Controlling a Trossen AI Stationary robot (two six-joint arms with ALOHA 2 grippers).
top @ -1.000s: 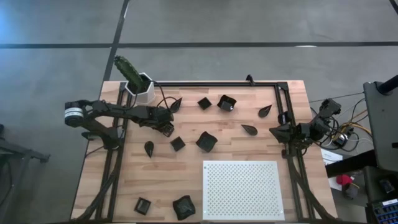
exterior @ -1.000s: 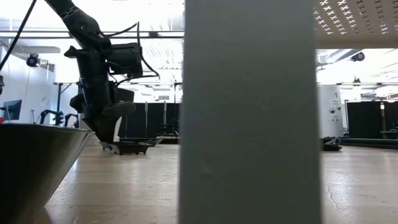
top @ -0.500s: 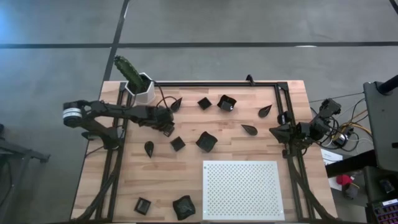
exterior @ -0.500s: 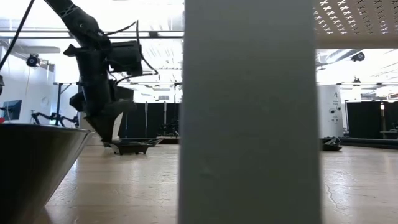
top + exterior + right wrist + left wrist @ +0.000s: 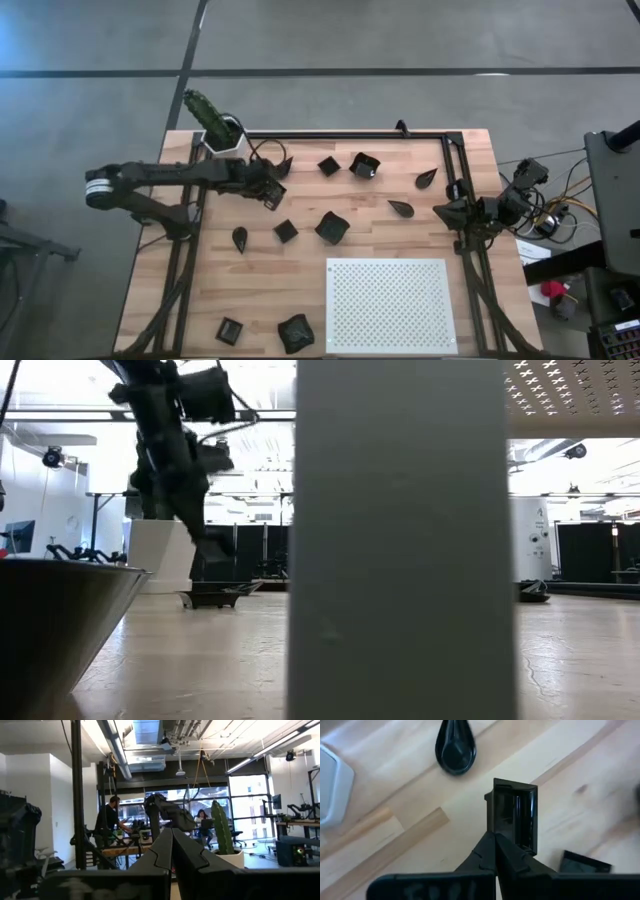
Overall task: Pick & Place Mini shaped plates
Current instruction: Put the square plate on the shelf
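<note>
We see the left gripper (image 5: 272,195) over the far left part of the counter (image 5: 200,290), near the white hexagonal pot (image 5: 226,148) with the cactus (image 5: 207,112). Its fingers (image 5: 512,860) are pressed together on the rim of a small square plate (image 5: 516,822), which hangs tilted on edge above the wood (the low view shows the gripper raised clear of the surface). Just beyond it in the left wrist view lies a teardrop plate (image 5: 455,749), flat on the counter, and the corner of another square plate (image 5: 582,863) shows close by.

From above, the rest of the mini shaped plates are spread over the counter: a teardrop (image 5: 284,166) near the pot, a small square and a wavy-edged one along the far side, two teardrops (image 5: 426,178) (image 5: 402,209) towards the right, a wavy-edged one (image 5: 331,227) and a small square (image 5: 286,231) in the middle, another teardrop (image 5: 240,238) to the left, and two more (image 5: 230,331) (image 5: 296,333) at the near edge beside the white perforated board (image 5: 388,306).

The right gripper (image 5: 447,213) waits at the right edge of the counter, its fingers (image 5: 190,855) closed on nothing.
</note>
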